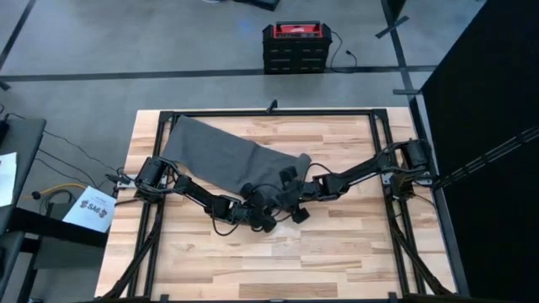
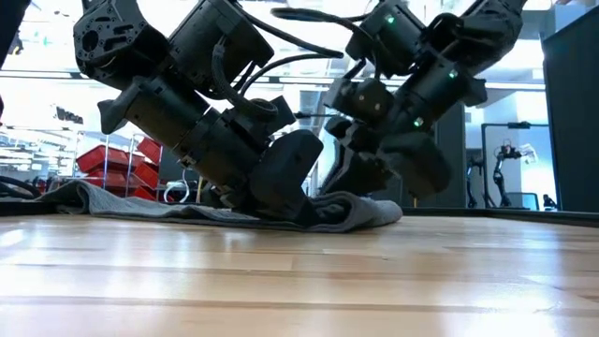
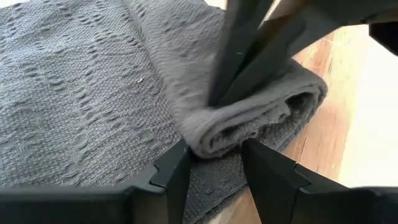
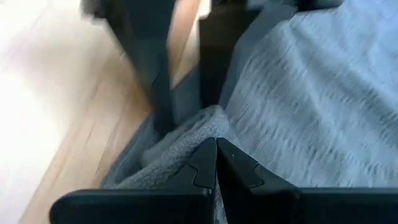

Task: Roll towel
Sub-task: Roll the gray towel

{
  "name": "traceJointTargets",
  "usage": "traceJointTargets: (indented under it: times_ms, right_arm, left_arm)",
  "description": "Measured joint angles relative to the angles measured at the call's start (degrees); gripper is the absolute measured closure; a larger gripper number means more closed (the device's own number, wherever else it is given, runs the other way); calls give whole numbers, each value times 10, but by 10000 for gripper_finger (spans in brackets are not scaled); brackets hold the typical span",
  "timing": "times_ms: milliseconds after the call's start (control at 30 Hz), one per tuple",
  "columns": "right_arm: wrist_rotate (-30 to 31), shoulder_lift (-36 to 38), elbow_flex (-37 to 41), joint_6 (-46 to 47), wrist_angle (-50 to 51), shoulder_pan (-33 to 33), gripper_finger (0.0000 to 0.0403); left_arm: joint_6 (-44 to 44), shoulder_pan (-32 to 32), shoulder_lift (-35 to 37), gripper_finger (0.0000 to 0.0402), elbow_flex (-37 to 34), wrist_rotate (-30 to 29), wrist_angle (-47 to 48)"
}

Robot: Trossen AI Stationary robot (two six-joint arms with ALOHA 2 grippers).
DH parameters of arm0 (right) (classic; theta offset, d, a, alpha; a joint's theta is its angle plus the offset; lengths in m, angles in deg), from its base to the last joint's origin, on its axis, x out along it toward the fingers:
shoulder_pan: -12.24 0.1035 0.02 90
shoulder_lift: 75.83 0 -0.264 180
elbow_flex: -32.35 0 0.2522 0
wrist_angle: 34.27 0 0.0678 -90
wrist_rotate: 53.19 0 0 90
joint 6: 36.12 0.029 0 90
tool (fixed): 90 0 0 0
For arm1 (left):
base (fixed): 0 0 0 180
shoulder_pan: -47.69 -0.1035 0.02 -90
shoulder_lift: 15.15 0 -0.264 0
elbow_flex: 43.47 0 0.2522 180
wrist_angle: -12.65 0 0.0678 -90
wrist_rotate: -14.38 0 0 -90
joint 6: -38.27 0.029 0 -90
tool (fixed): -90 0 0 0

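Towel (image 1: 215, 156) lies diagonally; near end rolled.

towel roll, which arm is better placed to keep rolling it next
Probably the left. Its gripper has open fingers either side of the towel's rolled end, ready to close. The right gripper has its fingers together at the roll's edge.

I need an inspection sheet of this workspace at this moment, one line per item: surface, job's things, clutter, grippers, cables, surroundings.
Surface: wooden table, bare around the cloth.
Job's things: grey towel lies flat, its near end rolled up.
Clutter: nothing seen on the table.
Grippers: left gripper open, fingers either side of the roll; right gripper shut on the rolled edge. Both meet mid-table.
Cables: black cables along both arms; loose wires left of the table.
Surroundings: red and black toolbox on the floor beyond; paper sheet left.
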Motion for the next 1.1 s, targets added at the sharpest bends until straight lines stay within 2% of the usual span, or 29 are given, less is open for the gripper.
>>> traceJointTargets:
  times_ms: [133,333,467,567,733,867,967,1100]
  right_arm:
    - [-54,0,0,0,-18,2,403]
    - [-60,17,0,-25,-22,-12,403]
    - [-59,35,-1,-30,-14,-39,403]
    - [-80,41,-1,-54,16,-46,403]
    - [-103,42,-1,-96,32,-46,403]
    - [-154,41,-1,-124,24,-54,403]
    - [-185,29,-1,-137,13,-65,403]
    - [-209,11,-5,-147,4,-80,403]
  left_arm:
    - [11,0,0,268,0,-2,-2]
    - [25,1,7,268,0,4,2]
    - [43,7,34,268,0,15,2]
    - [50,11,61,268,0,17,18]
    - [48,19,122,268,0,47,79]
    - [3,20,162,268,1,31,194]
    - [-54,12,157,268,0,2,277]
    - [-100,6,126,268,-7,0,294]
